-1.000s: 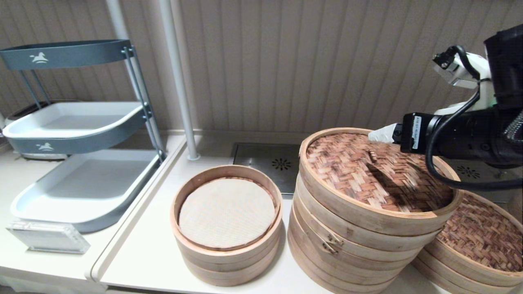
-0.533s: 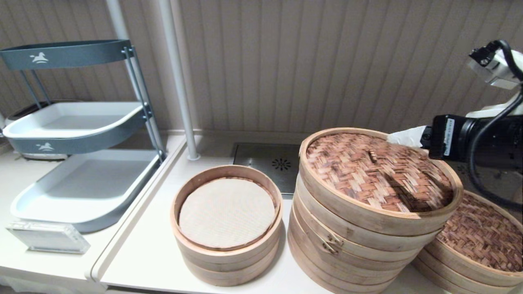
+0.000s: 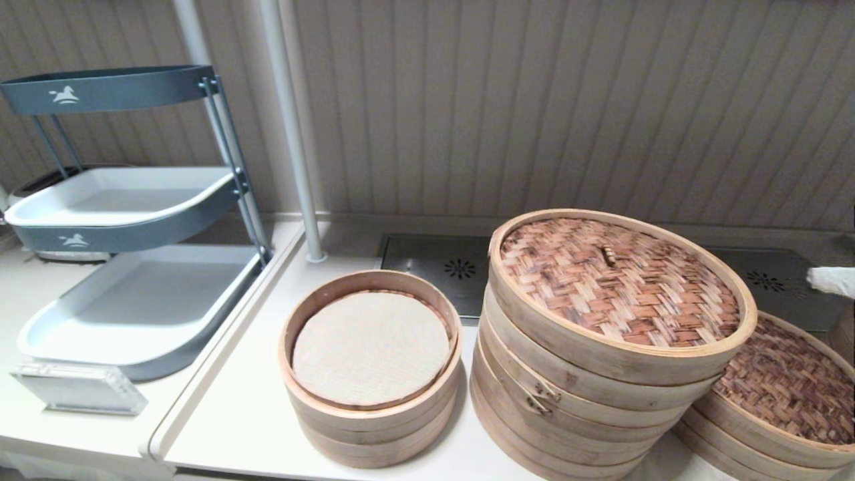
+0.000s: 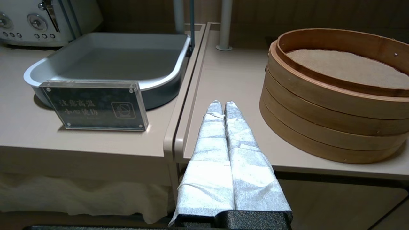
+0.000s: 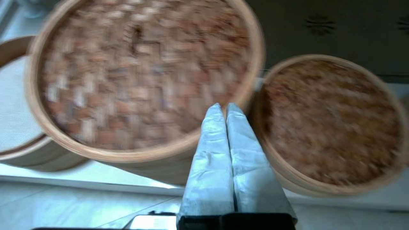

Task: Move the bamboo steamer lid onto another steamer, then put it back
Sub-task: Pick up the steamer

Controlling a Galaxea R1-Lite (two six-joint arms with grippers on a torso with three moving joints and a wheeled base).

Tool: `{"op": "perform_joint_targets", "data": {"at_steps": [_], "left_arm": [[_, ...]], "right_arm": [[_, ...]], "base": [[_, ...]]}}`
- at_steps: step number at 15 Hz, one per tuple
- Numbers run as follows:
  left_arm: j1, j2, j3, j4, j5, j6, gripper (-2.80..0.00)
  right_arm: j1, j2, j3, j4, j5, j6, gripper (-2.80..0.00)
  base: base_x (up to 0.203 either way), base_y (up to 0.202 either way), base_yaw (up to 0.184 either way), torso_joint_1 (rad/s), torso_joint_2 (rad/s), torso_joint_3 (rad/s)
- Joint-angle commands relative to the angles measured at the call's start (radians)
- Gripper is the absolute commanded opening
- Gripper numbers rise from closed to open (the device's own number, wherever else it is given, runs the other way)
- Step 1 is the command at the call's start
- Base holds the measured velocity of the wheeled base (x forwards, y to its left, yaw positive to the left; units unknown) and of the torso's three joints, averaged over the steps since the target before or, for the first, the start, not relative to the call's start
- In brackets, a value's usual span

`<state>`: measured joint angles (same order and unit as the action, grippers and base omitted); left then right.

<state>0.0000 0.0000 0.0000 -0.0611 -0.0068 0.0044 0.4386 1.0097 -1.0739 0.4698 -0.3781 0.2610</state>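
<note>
My right hand (image 5: 222, 107), fingers pressed together and empty, hangs to the right of the lid (image 5: 329, 123): light, stiff, best pinched at its rim.

Acrylic sign plate (image 4: 96, 105) on left counter, in front of grey tray (image 4: 105, 60): Chinese txt "注意高温 小心烫伤" + crossed-out hand pictogram at right. Rack tiers (image 3: 107, 87) carry white horse logo, no wording. No other legible txt or nos.
</note>
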Motion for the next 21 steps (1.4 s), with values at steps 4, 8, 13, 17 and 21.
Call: {"op": "perform_joint_targets", "data": {"at_steps": [4,8,13,17,21], "left_arm": [[0.0,-0.002,0.025,0.0,-0.001,0.0,-2.8],[0.002,-0.002,0.025,0.0,-0.001,0.0,-2.8],[0.0,-0.002,0.025,0.0,0.0,0.0,-2.8],[0.0,-0.002,0.025,0.0,0.0,0.0,-2.8],[0.0,-0.002,0.025,0.0,-0.001,0.0,-2.8]], "right_arm": [[-0.132,-0.331,0.193,0.008,-0.021,-0.061,-2.8],[-0.214,-0.558,0.41,0.006,-0.02,-0.093,-2.8],[-0.311,-0.725,0.67,-0.03,-0.008,-0.106,-2.8],[-0.317,-0.722,0.867,-0.286,0.01,-0.159,-2.8],[-0.425,-0.731,0.91,-0.302,0.03,-0.177,-2.8]], "base": [[0.0,0.0,0.0,0.0,0.0,0.0],[0.0,0.0,0.0,0.0,0.0,0.0],[0.0,0.0,0.0,0.0,0.0,0.0],[0.0,0.0,0.0,0.0,0.0,0.0],[0.0,0.0,0.0,0.0,0.0,0.0]]}}
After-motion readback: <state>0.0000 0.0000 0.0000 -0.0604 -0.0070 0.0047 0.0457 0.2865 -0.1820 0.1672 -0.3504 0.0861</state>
